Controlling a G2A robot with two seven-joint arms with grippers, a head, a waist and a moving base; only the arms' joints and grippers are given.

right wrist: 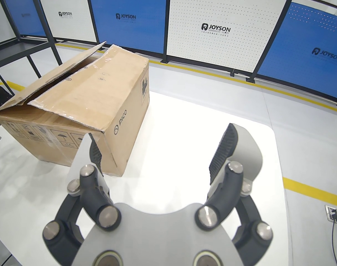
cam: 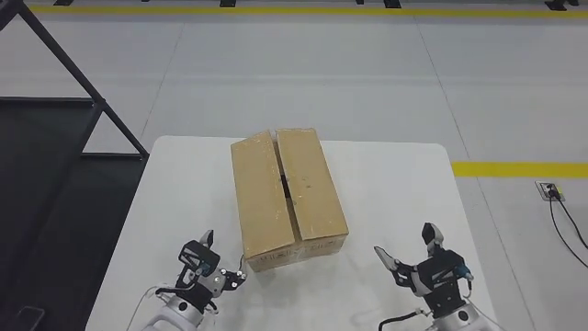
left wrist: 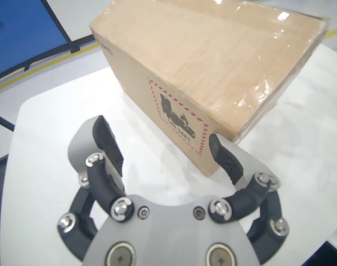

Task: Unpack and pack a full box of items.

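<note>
Brown rectangular cardboard box (cam: 287, 198) centred on white worktop (cam: 395, 184), long axis pointing away from robot, far end skewed slightly left. Left tool (left wrist: 157, 130) wide open, empty, at near corner. Right tool (right wrist: 159, 131) likewise, well apart.

I see bright, even light from above. Glare spots sit on the box (left wrist: 218, 53), and the wrist views bend at their edges.

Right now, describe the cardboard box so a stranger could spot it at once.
On the white table, the cardboard box lies lengthwise near the middle, its near end between the left gripper and right gripper. It is the only brown thing there, its two top flaps slightly ajar along the centre seam.
</note>
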